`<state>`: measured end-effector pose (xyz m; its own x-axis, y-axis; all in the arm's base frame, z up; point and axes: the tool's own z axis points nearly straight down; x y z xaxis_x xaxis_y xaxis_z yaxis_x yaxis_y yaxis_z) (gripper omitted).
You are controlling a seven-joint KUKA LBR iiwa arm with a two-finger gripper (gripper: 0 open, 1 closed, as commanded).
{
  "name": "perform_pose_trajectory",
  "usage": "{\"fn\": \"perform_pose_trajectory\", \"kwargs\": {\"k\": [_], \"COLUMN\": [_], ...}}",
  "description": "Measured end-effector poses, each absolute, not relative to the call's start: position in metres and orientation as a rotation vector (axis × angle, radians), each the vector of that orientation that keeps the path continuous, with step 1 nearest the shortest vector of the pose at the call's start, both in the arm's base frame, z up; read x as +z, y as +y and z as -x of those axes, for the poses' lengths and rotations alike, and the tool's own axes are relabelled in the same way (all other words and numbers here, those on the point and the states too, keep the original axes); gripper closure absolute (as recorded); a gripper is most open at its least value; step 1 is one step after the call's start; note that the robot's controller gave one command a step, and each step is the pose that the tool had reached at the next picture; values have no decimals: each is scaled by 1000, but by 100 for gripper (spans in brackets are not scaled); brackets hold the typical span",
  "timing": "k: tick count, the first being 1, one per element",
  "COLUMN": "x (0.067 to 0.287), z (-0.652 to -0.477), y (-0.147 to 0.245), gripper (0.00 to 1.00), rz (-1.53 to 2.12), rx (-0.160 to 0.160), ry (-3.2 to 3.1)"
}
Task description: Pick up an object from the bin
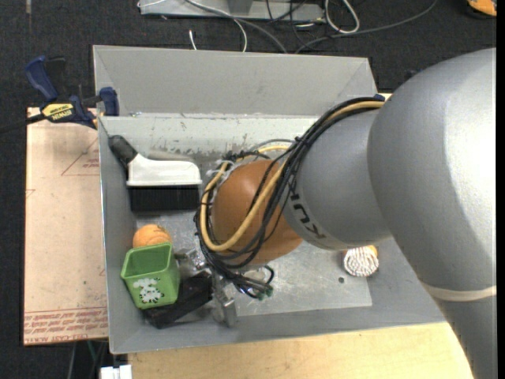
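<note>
One green square cup (pixel 148 276) lies just beside the claw (pixel 223 305), toward the view's left; the claw's gape I cannot tell.

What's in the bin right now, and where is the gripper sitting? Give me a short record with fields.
gripper: low at the front left of the bin, just right of the green cup
nearest things: green square cup with white flower print; black flat thing by the front wall
behind the cup: orange ball
back left: black-and-white block
right side: white ribbed thing, lying apart
held thing: cannot tell
</note>
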<state>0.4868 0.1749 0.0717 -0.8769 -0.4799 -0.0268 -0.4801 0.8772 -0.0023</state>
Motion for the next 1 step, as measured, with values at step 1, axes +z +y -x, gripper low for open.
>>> {"fn": "perform_pose_trajectory", "kwargs": {"k": [1], "x": [70], "z": [-482], "y": [179], "gripper": [100], "rz": [756], "rx": [10], "ry": [3038]}}
